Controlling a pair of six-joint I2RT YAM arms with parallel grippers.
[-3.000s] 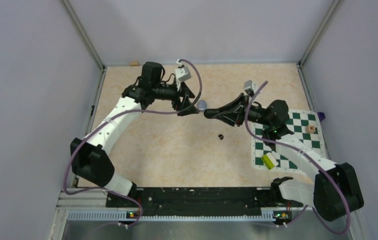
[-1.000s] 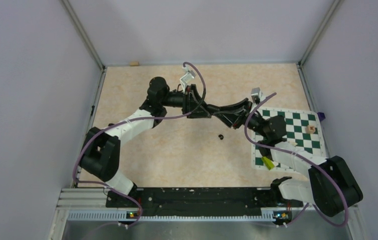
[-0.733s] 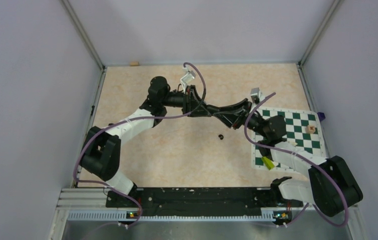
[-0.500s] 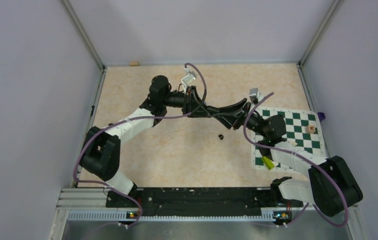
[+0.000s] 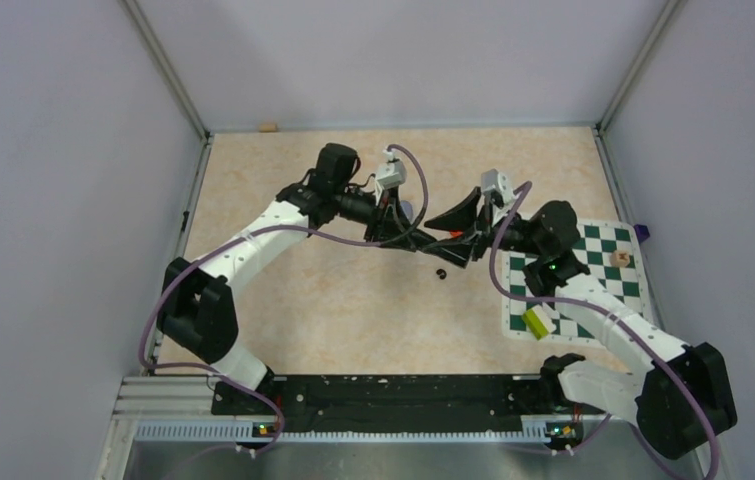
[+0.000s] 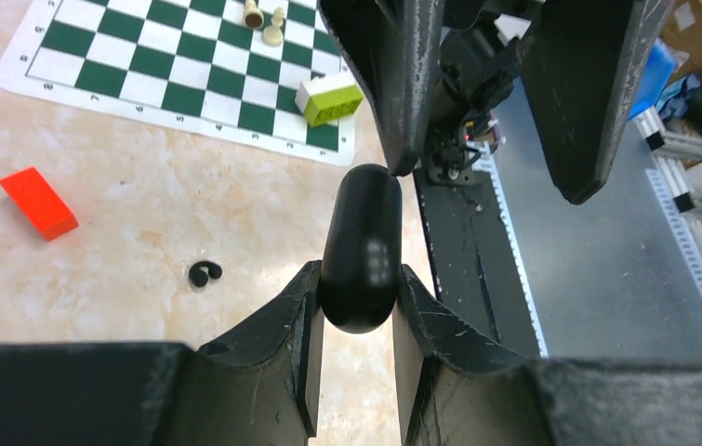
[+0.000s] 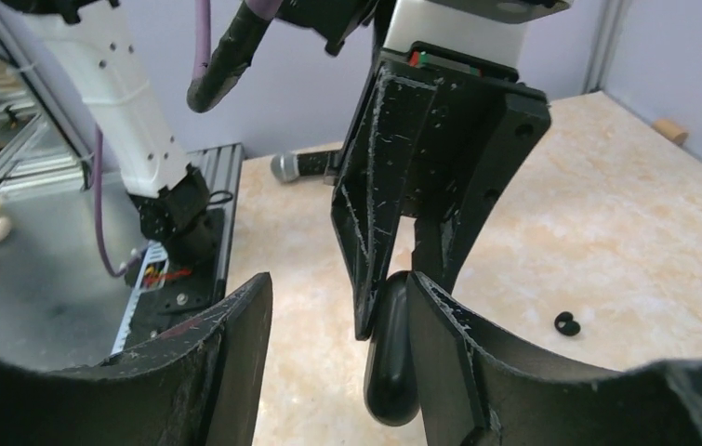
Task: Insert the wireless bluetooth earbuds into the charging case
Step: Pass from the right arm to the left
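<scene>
The charging case (image 6: 359,251) is a shut, glossy black oval held above the table, with my left gripper (image 6: 356,279) shut on its lower end. My right gripper (image 7: 337,297) is open. The case (image 7: 391,358) lies against the inner face of one right finger, and the other finger stands well clear. In the top view the left gripper (image 5: 421,238) and the right gripper (image 5: 453,240) meet tip to tip over mid-table. One black earbud (image 5: 442,273) lies on the table just in front of them, apart from both grippers; it shows as a small black earbud (image 6: 204,272) in the left wrist view and an earbud (image 7: 567,323) in the right wrist view.
A green-and-white chessboard mat (image 5: 593,290) lies at the right, carrying a lime block (image 5: 538,320) and a wooden chess piece (image 5: 620,258). A small red block (image 6: 38,202) lies on the table near the earbud. Grey walls enclose the table on three sides.
My left gripper has shut on the case and my right gripper has opened off it. The left gripper has shifted nearer; the right has stayed about in place.
</scene>
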